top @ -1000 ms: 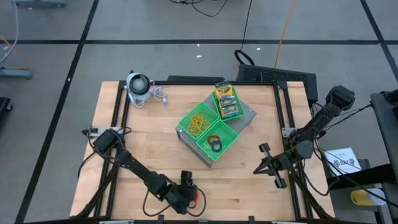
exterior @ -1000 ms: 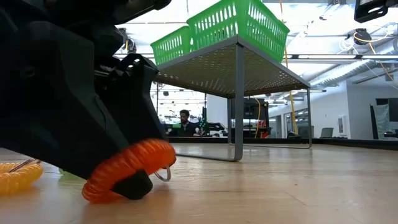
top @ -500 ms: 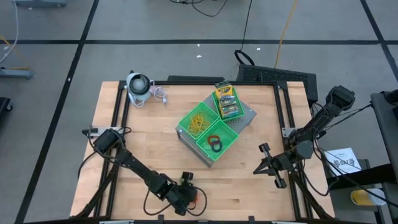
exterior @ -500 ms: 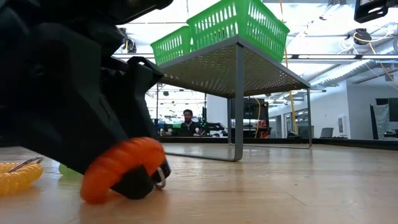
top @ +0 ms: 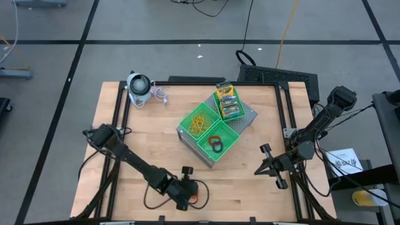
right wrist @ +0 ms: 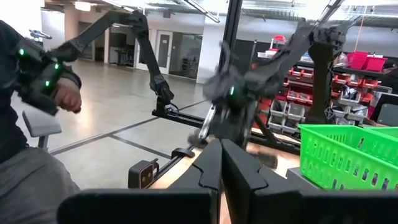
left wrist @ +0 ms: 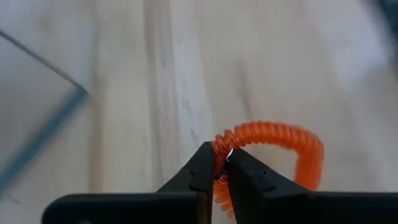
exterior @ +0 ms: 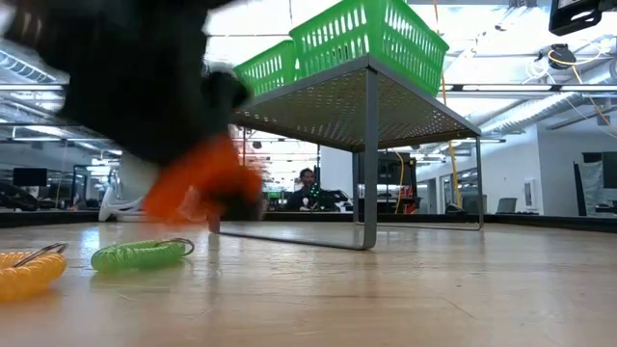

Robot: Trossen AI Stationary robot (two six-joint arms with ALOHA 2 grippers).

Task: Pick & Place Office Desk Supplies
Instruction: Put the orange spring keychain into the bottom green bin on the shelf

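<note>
So the orange coil ring (left wrist: pixel 273 146) is pinched at one end by the left hand (left wrist: pixel 222 169), clamped down on it and lifted just clear of the worktop (top: pixel 150 144) near the front edge. The green trays (top: pixel 209 128) sit well away toward the middle-back, so it's a diagonal carry. The right hand (top: pixel 265 164) is closed on nothing, parked at the right side.

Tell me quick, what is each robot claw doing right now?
Left gripper: closed, pinching the orange coil ring, lifted above the table.
Right gripper: closed, holding nothing, waiting at the table's right edge.
</note>
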